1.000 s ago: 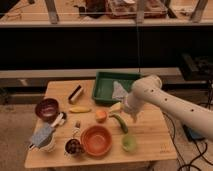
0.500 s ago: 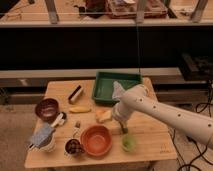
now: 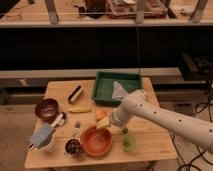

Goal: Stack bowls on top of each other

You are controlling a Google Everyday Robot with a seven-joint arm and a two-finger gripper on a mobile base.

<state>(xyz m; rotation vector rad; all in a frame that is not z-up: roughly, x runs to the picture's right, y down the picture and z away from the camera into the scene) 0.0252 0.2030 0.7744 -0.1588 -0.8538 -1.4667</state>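
2 bowls lie apart: the orange bowl (image 3: 96, 142) near the table (image 3: 150, 142) front, the maroon bowl (image 3: 47, 109) at its 10 o'clock. Your gripper (image 3: 111, 121) sits at the orange bowl's 1 o'clock; I cannot tell its grip state. Approach the orange rim squarely.

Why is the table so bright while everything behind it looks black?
Camera view: light seems to fall from above onto the wooden table, so the orange bowl and maroon bowl show plainly; the space under the upper shelf sits in shadow. The hand, just beyond the orange bowl's far rim, is half hidden by the arm.
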